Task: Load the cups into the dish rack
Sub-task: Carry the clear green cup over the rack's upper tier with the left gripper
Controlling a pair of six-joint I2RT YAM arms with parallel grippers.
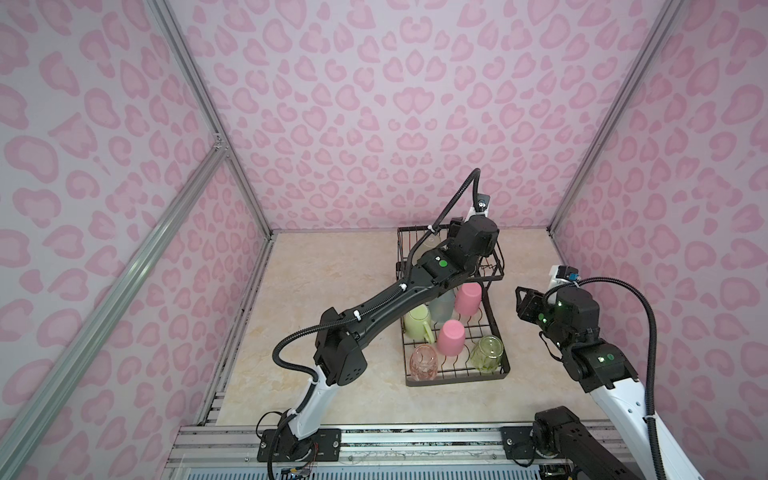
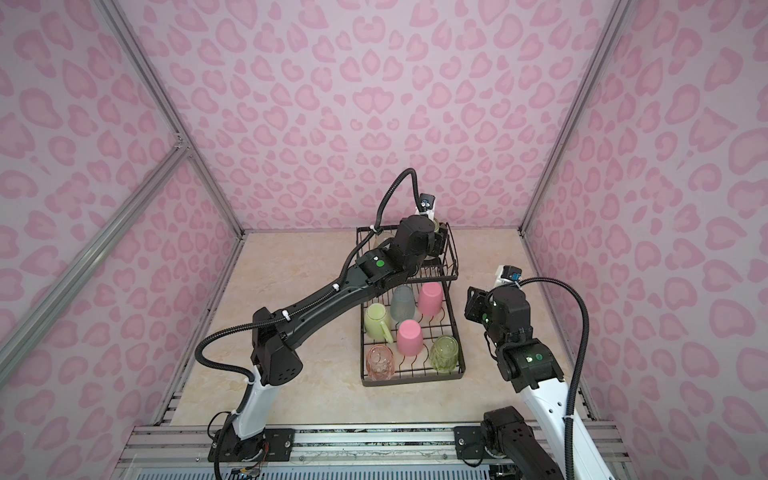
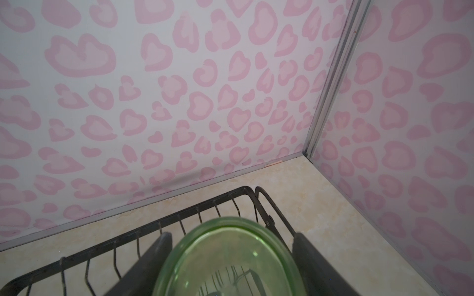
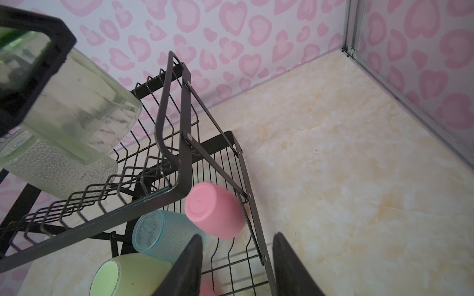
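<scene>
— Left gripper (image 2: 439,243) is reaching over the raised basket of the dish rack (image 2: 415,380) in both top views, though its own wrist is hiding most of it.

— What is filling the lower tray?

— Six cups are sitting there: pale-green mug (image 2: 376,320), teal tumbler (image 2: 402,303), far pink tumbler (image 2: 430,299), near pink tumbler (image 2: 410,337), clear pink glass (image 2: 380,361) and second green glass (image 2: 444,353). Right gripper (image 2: 473,305) is hovering just beside the rack, over the table (image 2: 311,332).

— And what is the left wrist camera showing?

— Both fingers (image 3: 154,256) are pressing against the sides of the held green glass (image 3: 230,256), so that gripper is clamping it above a corner of the basket's rim.

— And the right wrist camera?

— It is catching the held green glass (image 4: 84,112) from the side, tilted and hanging over the basket, just above a frosted whitish tumbler (image 4: 51,169) that is resting in the basket. Whether those two are touching, I cannot tell. Right gripper's jaws are standing apart with nothing between them, pointing down past the rack's edge toward the tray.
</scene>
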